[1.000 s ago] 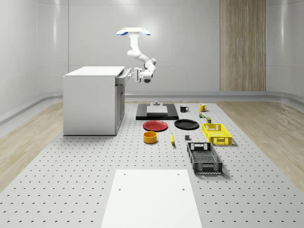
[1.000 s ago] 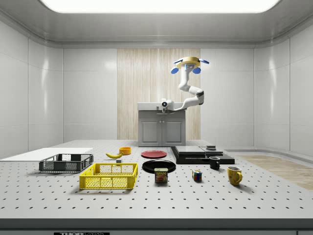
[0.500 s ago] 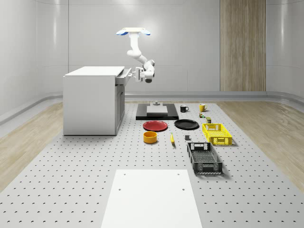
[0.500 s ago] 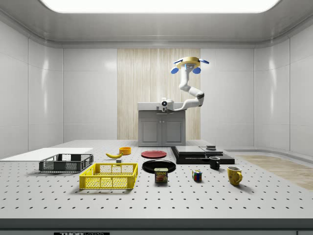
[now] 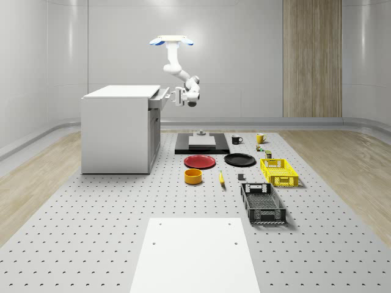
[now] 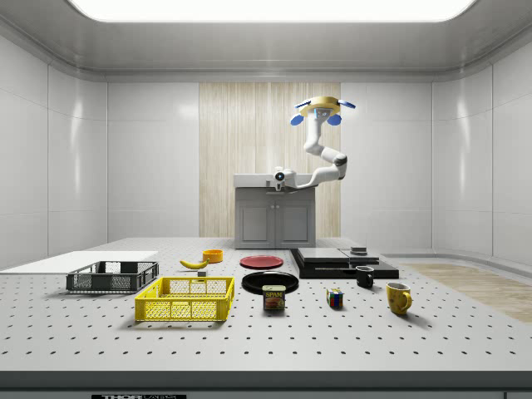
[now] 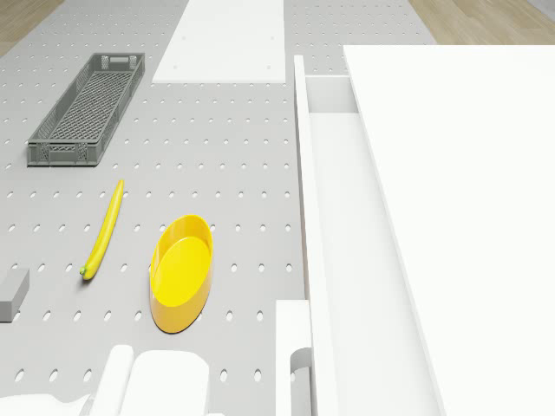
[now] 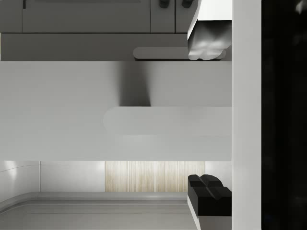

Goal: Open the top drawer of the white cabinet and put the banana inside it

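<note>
The white cabinet [image 5: 119, 131] stands on the table at the whole-scene view's left, and its top drawer [image 7: 347, 234] is pulled out, with nothing inside that I can see. The drone [image 5: 171, 41] hovers beside the cabinet on the drawer side. Its arm bends down to the gripper [image 5: 175, 96], which is at the drawer front. In the wrist view the gripper [image 8: 207, 117] is open, with one finger on either side of the drawer handle [image 8: 163, 120] and well apart from it. The banana [image 5: 221, 177] lies on the table beside the yellow bowl [image 5: 193, 176], also seen as banana [image 7: 104, 230] and banana [image 6: 194, 263].
A red plate [image 5: 200, 161], a black plate [image 5: 239, 160] and a black platform [image 5: 201, 144] lie right of the cabinet. A yellow crate [image 5: 279, 171] and a dark crate [image 5: 263, 202] sit further right. A white board [image 5: 195, 253] lies at the front.
The arm's wrist is still at about the same height by the drawer front. The drone, the pulled-out drawer and the banana stay where they were.
</note>
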